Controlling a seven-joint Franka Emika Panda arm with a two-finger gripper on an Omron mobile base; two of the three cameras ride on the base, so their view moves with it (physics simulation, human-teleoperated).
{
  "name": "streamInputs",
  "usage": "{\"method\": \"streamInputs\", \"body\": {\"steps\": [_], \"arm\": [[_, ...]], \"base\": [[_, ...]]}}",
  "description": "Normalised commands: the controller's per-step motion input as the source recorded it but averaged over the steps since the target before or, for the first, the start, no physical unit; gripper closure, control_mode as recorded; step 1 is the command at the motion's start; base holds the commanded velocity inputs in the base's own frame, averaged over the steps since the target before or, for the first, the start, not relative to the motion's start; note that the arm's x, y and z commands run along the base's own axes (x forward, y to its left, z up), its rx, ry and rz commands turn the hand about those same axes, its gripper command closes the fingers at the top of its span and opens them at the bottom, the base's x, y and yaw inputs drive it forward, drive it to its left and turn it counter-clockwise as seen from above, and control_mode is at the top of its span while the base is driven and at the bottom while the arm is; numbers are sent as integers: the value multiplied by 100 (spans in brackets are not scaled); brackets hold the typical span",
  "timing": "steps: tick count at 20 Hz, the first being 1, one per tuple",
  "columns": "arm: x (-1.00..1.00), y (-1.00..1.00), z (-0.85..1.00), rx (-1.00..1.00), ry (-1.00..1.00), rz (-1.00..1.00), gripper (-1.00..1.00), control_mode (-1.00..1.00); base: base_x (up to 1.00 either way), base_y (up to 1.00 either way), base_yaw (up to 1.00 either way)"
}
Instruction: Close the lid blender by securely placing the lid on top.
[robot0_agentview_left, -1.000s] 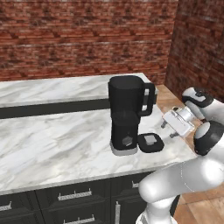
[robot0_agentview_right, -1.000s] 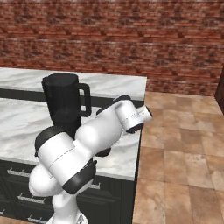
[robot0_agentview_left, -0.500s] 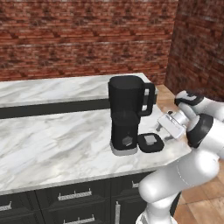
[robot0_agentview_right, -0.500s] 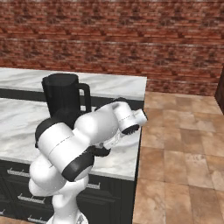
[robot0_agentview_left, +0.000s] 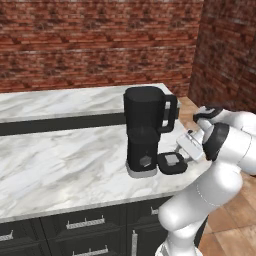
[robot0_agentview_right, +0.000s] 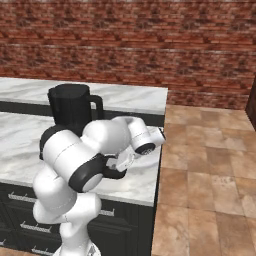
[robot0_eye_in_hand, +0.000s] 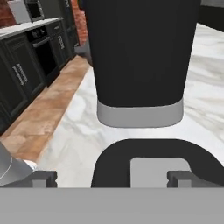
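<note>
The lid lies flat on the marble counter, just beside the blender's pale foot on its handle side and near the counter's front corner, with the floor dropping away past that edge. The gripper sits low over the lid with its jaws spread wide, one fingertip out over bare marble and the other above the lid's far side, gripping nothing. To the blender's other side the counter is broad open marble.
</note>
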Motion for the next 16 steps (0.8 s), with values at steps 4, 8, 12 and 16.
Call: {"method": "streamInputs", "body": {"steps": [4,8,12,16], "arm": [[26,0,-10,0,0,0,-100,-100],[30,0,-16,0,0,0,-100,-100],[13,0,-16,0,0,0,-100,-100],[0,5,-18,0,0,0,-100,-100]], "base": [[0,0,0],[0,0,0],[0,0,0],[0,0,0]]}}
